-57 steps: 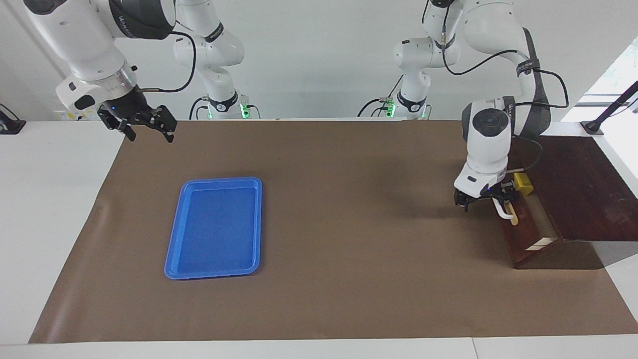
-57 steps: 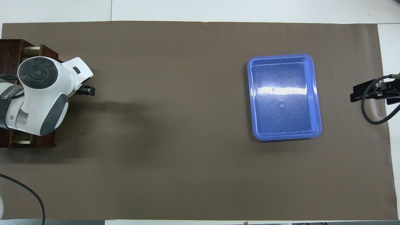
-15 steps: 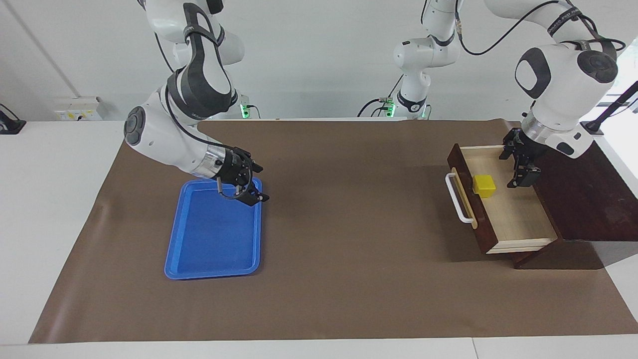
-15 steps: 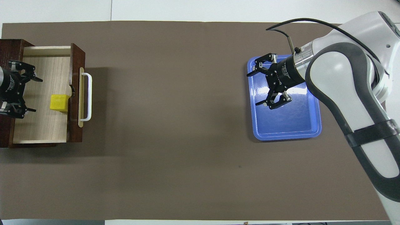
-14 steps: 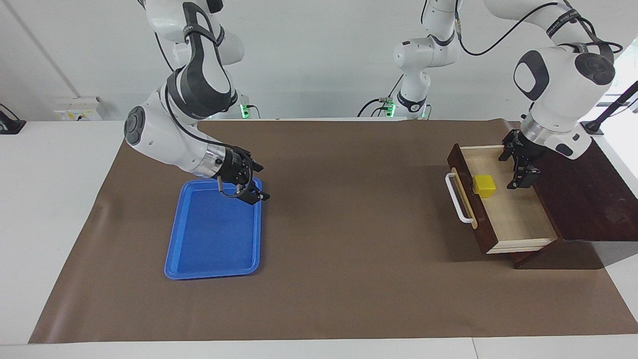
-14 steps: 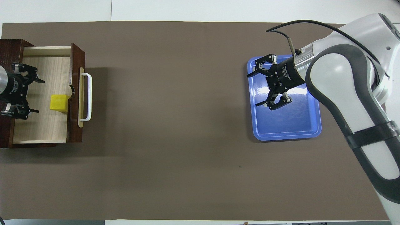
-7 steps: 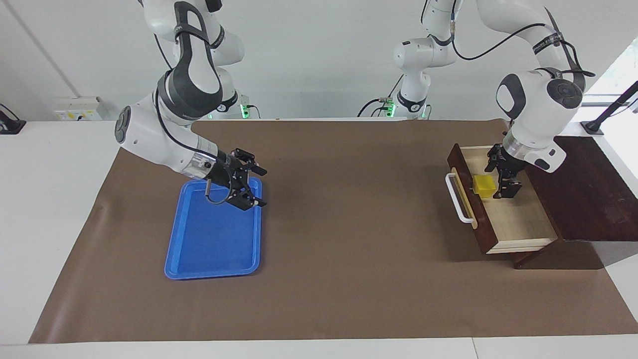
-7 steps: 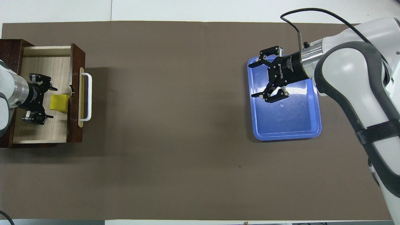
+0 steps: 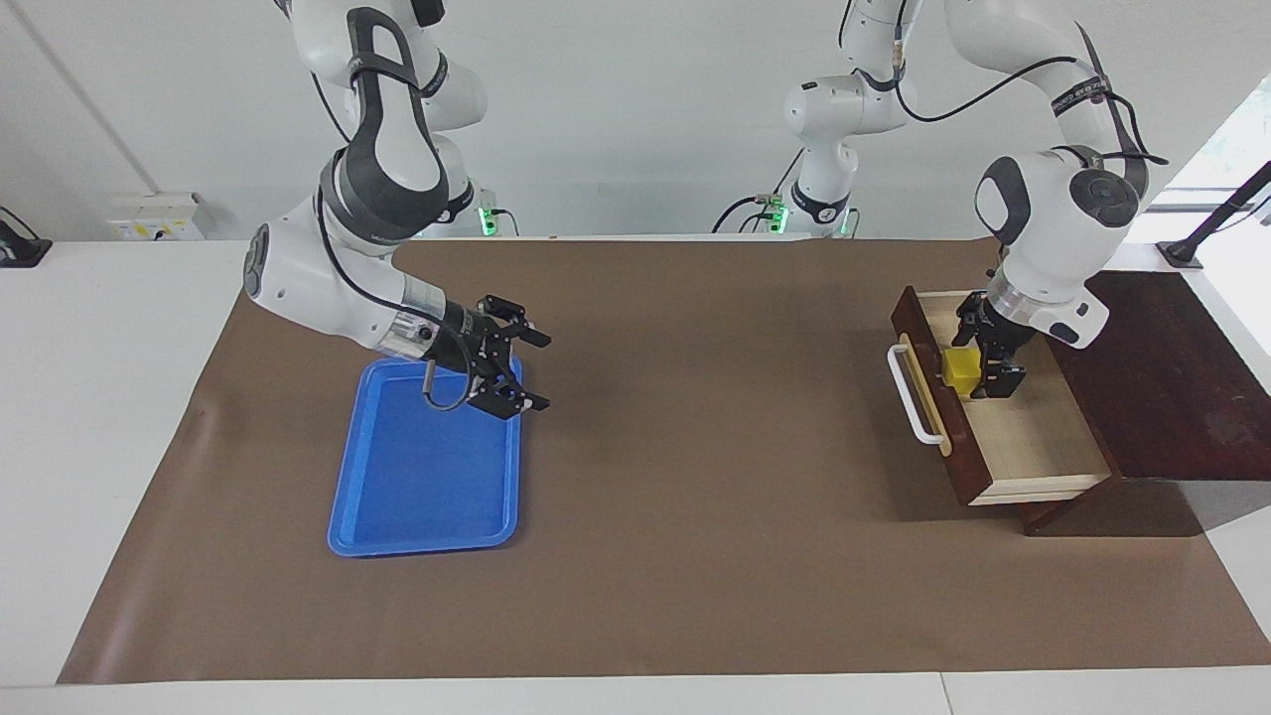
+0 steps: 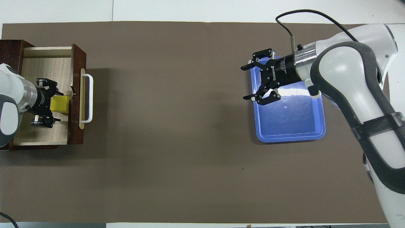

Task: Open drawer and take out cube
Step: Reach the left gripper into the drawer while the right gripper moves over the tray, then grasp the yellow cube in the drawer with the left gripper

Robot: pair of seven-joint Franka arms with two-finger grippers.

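the cube [image 9: 959, 369], lying against the front wall of the opened drawer [image 9: 1033, 437], is straddled by the open-fingered left gripper [image 9: 985, 362] for a grasp, while the right gripper [image 9: 524, 369] is held spread over the blue tray's [image 9: 417, 516] corner.

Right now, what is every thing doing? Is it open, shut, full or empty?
drawer: pulled open.
cube: resting in the drawer, between the left gripper's fingers.
left gripper: open, down around the cube.
right gripper: open, holding nothing, over the tray's edge.
blue tray: empty, flat on the table.

I see a yellow cube [image 9: 959, 369] in the reddish-brown, pale-lined drawer [image 9: 1023, 437], a blue tray [image 9: 427, 497], brown mat [image 9: 695, 497].
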